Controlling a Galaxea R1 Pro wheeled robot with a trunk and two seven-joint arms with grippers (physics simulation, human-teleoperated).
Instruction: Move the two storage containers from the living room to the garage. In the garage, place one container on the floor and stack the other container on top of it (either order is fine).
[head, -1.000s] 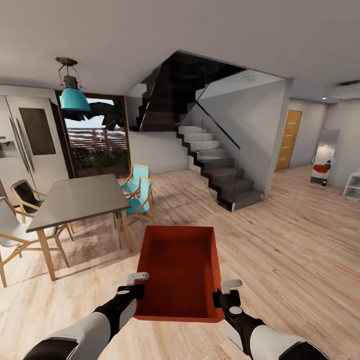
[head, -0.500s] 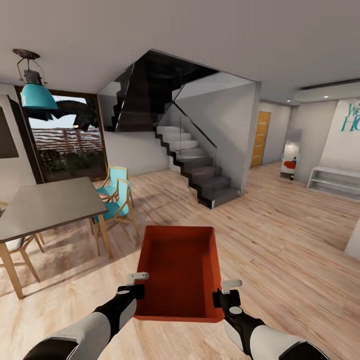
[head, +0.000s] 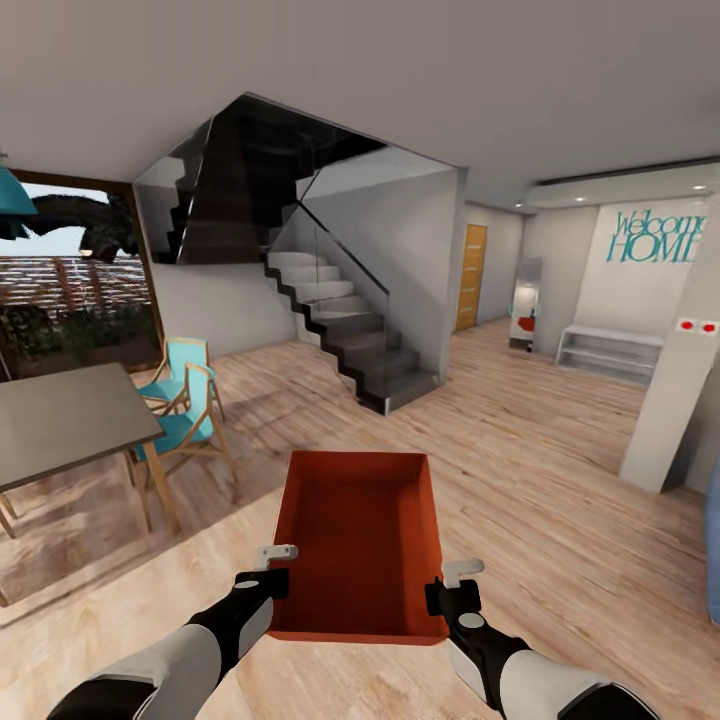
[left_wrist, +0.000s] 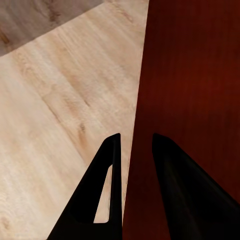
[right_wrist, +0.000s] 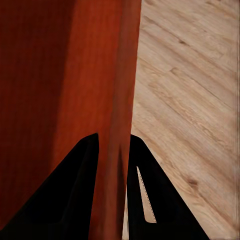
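Left end effector (head: 277, 567) and right end effector (head: 450, 585) each clamped on a side wall of the orange-red storage container (head: 360, 540) — held empty above the wood-plank floor (head: 560, 500); wall straddled by fingers (left_wrist: 170, 185) in wrist views.

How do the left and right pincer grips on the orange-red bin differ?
The left pincer clamps the left wall of the orange-red rectangular bin; the right pincer clamps its right wall. In the head view, the left sits slightly farther forward along the rim than the right. Shared: each straddles its wall, one finger inside, one outside, holding the bin above the light wood-plank floor.
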